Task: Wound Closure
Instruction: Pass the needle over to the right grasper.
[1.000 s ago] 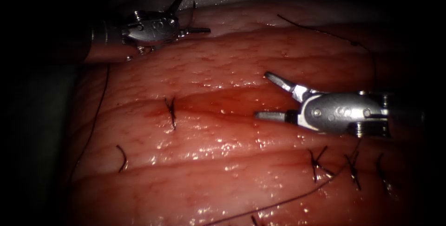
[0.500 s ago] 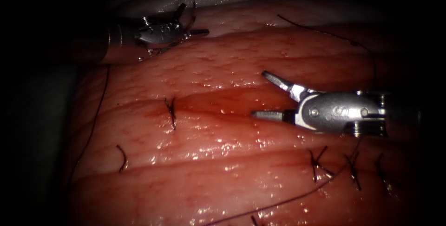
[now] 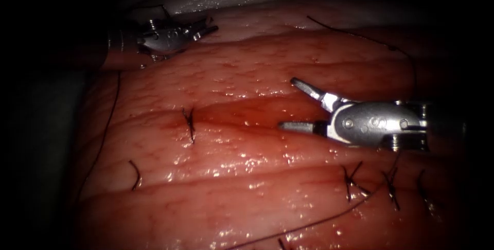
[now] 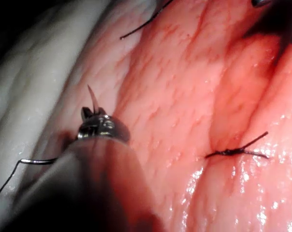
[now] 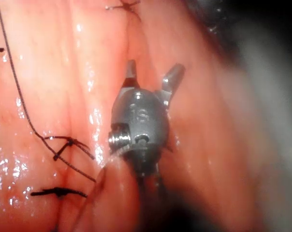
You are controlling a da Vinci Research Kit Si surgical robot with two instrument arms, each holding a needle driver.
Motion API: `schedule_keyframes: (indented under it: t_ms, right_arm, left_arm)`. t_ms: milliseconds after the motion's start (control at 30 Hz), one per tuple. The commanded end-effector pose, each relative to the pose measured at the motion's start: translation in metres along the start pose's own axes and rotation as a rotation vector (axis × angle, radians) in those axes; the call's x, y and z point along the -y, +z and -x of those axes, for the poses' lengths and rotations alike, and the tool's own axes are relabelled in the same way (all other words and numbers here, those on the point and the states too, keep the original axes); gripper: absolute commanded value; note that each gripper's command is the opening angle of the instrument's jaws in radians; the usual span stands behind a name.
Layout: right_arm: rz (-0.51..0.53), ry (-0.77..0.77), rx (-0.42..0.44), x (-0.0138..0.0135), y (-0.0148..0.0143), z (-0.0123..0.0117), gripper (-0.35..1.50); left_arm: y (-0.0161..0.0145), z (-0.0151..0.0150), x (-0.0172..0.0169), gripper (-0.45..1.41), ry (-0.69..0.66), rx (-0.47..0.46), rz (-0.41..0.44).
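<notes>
So one stitch (image 3: pixel 189 124) crosses the cut (image 3: pixel 242 113)'s left end, most gapes, left pincer (image 3: pixel 206 29) clamps the needle (image 4: pixel 93 99) far-left, right pincer (image 3: pixel 296 106) open, empty.

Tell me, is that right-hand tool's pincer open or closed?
Open. The right tool has its two jaws spread wide apart above the tissue, with nothing held between them.

The right hand (image 3: pixel 303 108) is made of bright silver metal. Its body is rounded and smooth, with small round screws and pins on the side, and two short, narrow fingers at the front. Behind the body there is a dark shaft. The left hand (image 3: pixel 208 26) is also silver, with a small screw on its body and a grey shaft behind it.
</notes>
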Motion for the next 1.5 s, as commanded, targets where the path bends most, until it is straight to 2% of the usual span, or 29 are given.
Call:
schedule_keyframes:
  t_ms: [33, 67, 100, 200, 267, 333, 367, 467, 500, 533, 600, 633, 733, 867, 900, 1100, 1233, 1500]
  right_arm:
    - [-0.008, 0.028, -0.003, -0.0003, 0.0008, 0.0, 0.57]
    - [-0.014, 0.048, -0.004, -0.0007, 0.0009, -0.0001, 0.61]
    - [-0.03, 0.095, -0.004, -0.0015, 0.0009, -0.0003, 0.76]
    - [-0.064, 0.173, -0.012, -0.0027, 0.0009, -0.0005, 0.83]
    - [-0.093, 0.222, -0.009, -0.0032, 0.0009, -0.0005, 0.77]
    - [-0.142, 0.297, 0.012, -0.0038, 0.0008, -0.0005, 0.52]
    - [-0.223, 0.432, 0.05, -0.0048, 0.0009, -0.0002, 0.39]
    - [-0.286, 0.584, 0.048, -0.0057, 0.0013, 0.0002, 0.44]
    - [-0.286, 0.584, 0.048, -0.0057, 0.0013, 0.0002, 0.44]
    - [-0.3, 0.621, 0.049, -0.0059, 0.0015, 0.0003, 0.52]
    - [-0.334, 0.728, 0.055, -0.0062, 0.0018, 0.0005, 0.86]
    - [-0.356, 0.775, 0.056, -0.0063, 0.002, 0.0006, 0.93]
    - [-0.433, 0.904, 0.059, -0.0065, 0.0023, 0.0009, 0.98]
    - [-0.502, 1.025, 0.073, -0.0066, 0.0027, 0.0011, 1.18]
    - [-0.541, 1.101, 0.077, -0.0066, 0.0029, 0.0011, 1.21]
    - [-0.613, 1.257, 0.039, -0.0061, 0.0035, 0.0009, 1.26]
    - [-0.658, 1.334, -0.041, -0.0042, 0.0044, 0.0002, 1.09]
    - [-0.64, 1.366, -0.037, -0.0007, 0.0061, -0.0019, 1.2]
  left_arm:
    - [0.0004, -0.0004, -0.0006, -0.45, 0.028, -0.026, 0.028]
    - [-0.0002, -0.0009, -0.0015, -0.45, 0.065, -0.055, 0.068]
    - [-0.0011, -0.0017, -0.003, -0.45, 0.128, -0.1, 0.126]
    - [-0.0031, -0.0034, -0.0055, -0.45, 0.248, -0.191, 0.215]
    - [-0.0045, -0.0048, -0.0069, -0.45, 0.312, -0.25, 0.259]
    - [-0.0058, -0.0061, -0.008, -0.45, 0.377, -0.308, 0.289]
    - [-0.0078, -0.0081, -0.0096, -0.45, 0.489, -0.378, 0.322]
    - [-0.0095, -0.01, -0.0107, -0.45, 0.58, -0.439, 0.336]
    - [-0.0095, -0.01, -0.0107, -0.45, 0.58, -0.439, 0.336]
    - [-0.01, -0.0104, -0.0109, -0.45, 0.61, -0.453, 0.339]
    - [-0.011, -0.0113, -0.0115, -0.45, 0.67, -0.483, 0.335]
    - [-0.0114, -0.0116, -0.0118, -0.45, 0.695, -0.493, 0.33]
    - [-0.0124, -0.0123, -0.0124, -0.45, 0.754, -0.527, 0.318]
    - [-0.0132, -0.0127, -0.0132, -0.45, 0.804, -0.557, 0.306]
    - [-0.0135, -0.0129, -0.0134, -0.45, 0.815, -0.57, 0.297]
    - [-0.014, -0.0133, -0.0137, -0.45, 0.837, -0.595, 0.263]
    - [-0.0145, -0.0138, -0.0139, -0.45, 0.857, -0.615, 0.208]
    - [-0.0154, -0.0143, -0.0143, -0.45, 0.953, -0.619, 0.169]
